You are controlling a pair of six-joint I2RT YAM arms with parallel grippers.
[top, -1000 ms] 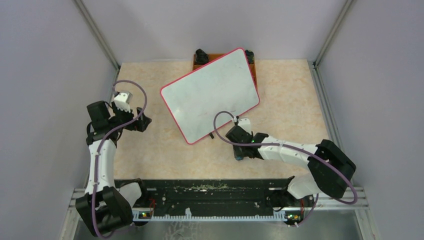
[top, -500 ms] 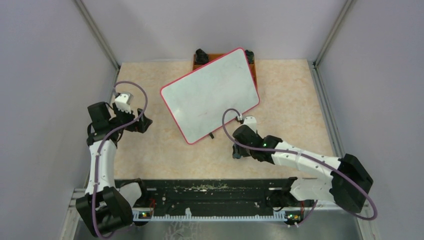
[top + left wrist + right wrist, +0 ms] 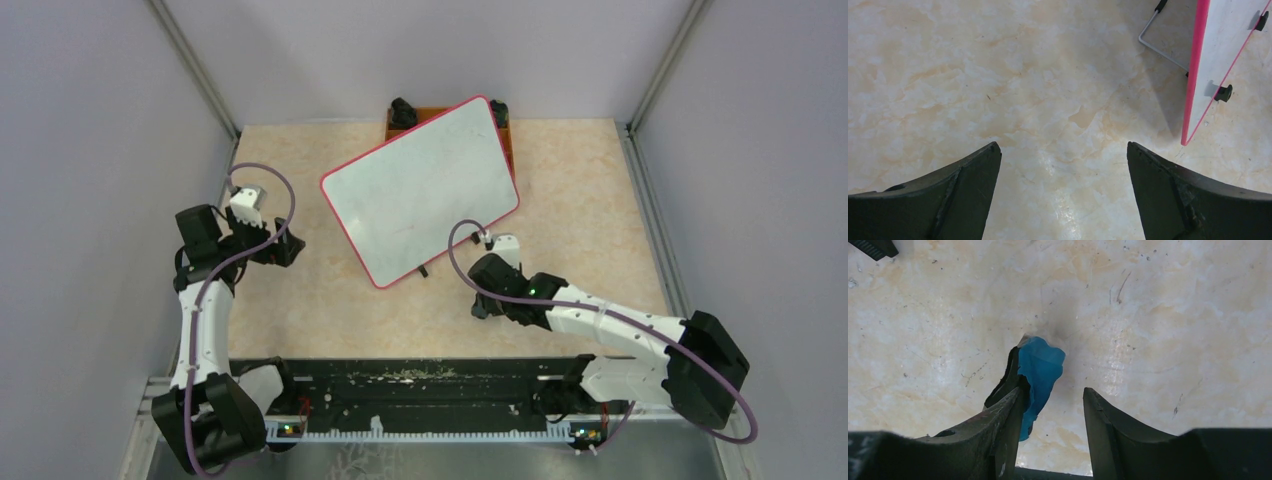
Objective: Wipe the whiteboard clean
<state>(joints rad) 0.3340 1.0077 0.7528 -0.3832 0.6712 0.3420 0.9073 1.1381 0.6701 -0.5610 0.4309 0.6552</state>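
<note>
The left gripper [image 3: 1063, 145] gaped wide, holding nothing over the table [image 3: 998, 75], with the whiteboard [image 3: 1228, 45] cut off at the upper right of its view. The right gripper [image 3: 1054, 387] stood released, a blue scrap [image 3: 1040, 370] touching only the finger at frame left. Seen from above, the whiteboard lay near it, toward the upper left, not touching. What the scrap was stayed unclear.

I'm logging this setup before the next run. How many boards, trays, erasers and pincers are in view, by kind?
Whiteboard: 1
Brown tray: 1
Blue eraser: 1
Pincers: 2, the left pincer and the right pincer
Total: 5
</note>
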